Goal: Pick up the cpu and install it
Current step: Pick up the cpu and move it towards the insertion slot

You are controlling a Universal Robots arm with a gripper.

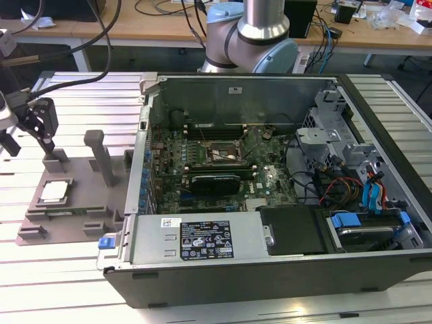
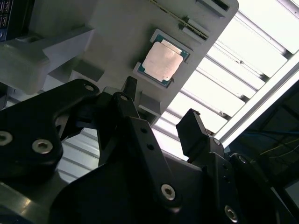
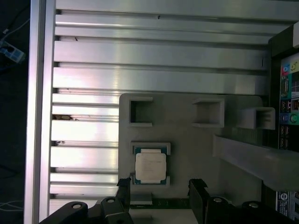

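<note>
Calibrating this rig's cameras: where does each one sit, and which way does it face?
Exterior view: off the arm, looking down over computer case and grey tray; arm, claw show.
First wrist view: on the wrist, straight down onto the cpu; claw shows.
Second wrist view: on the wrist, slanting past the open claw.
Shared: cpu lying in the grey tray.

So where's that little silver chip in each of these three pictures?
Exterior view: cpu in the grey tray, at the exterior view's left.
First wrist view: cpu just beyond the gripper.
Second wrist view: cpu just beyond the gripper.
Shared landmark: the grey tray around it.
</note>
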